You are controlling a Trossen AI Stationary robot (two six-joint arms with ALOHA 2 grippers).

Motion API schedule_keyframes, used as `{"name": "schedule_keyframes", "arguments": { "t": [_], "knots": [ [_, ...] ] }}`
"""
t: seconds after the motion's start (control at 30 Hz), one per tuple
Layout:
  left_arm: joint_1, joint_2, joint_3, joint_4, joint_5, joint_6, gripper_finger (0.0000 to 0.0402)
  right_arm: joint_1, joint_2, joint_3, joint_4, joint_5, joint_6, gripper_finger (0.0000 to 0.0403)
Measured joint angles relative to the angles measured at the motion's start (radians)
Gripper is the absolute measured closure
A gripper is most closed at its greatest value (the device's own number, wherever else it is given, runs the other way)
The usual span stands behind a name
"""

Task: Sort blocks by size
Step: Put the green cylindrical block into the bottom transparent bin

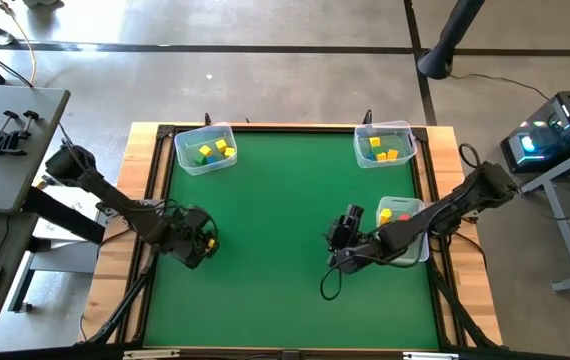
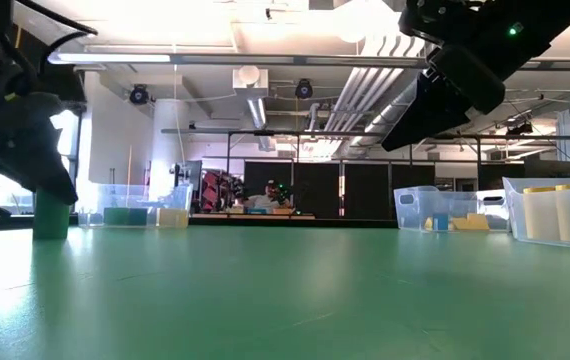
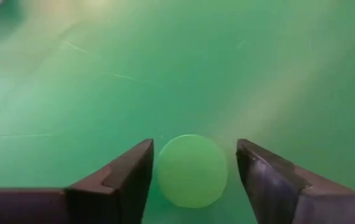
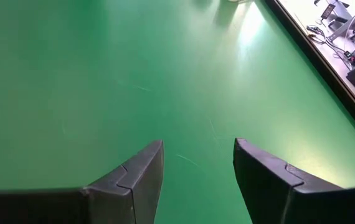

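A green round block (image 3: 192,171) stands upright on its flat end on the green mat near the table's left edge, and the low view shows it as a short cylinder (image 2: 51,215). My left gripper (image 1: 200,240) hangs over it, open, with one finger on either side of the block (image 3: 195,146) and a small gap showing on each side. My right gripper (image 1: 343,235) is open over bare mat right of the middle, nothing between its fingers (image 4: 198,143). Other blocks, yellow, blue, green and red, lie in the bins.
Three clear bins stand on the mat: one at the far left corner (image 1: 206,148), one at the far right corner (image 1: 384,144), and one by the right edge (image 1: 403,225) close under my right arm. A wooden rim (image 1: 145,200) frames the mat.
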Motion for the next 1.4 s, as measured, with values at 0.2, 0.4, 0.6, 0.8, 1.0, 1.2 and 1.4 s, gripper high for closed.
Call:
{"name": "schedule_keyframes", "arguments": {
  "t": [0.2,0.4,0.6,0.8,1.0,1.2,1.4],
  "knots": [
    [0.016,0.0,-0.016,0.06,0.016,0.027,0.0264,-0.025,0.013,0.0,0.037,0.007,-0.006,0.0218],
    [0.016,0.0,-0.016,0.206,0.015,0.128,0.0302,-0.049,0.149,0.0,0.268,-0.039,-0.19,0.0218],
    [0.016,0.0,-0.016,0.608,-0.102,0.46,0.0302,-0.126,0.384,0.0,0.863,-0.331,-0.391,0.0217],
    [0.016,0.001,-0.016,0.977,-0.163,0.879,0.0302,-0.203,0.537,0.0,1.362,-0.551,-0.37,0.0192],
    [0.015,0.005,-0.015,1.222,-0.134,1.159,0.0302,-0.239,0.557,0.0,1.609,-0.667,-0.311,0.0171],
    [0.015,0.044,-0.015,1.377,-0.084,1.274,0.0302,-0.231,0.557,0.041,1.751,-0.673,-0.372,0.0171],
    [0.015,0.092,-0.015,1.447,-0.08,1.316,0.0302,-0.222,0.557,0.147,1.623,-0.686,-0.441,0.0171]
  ]
}}
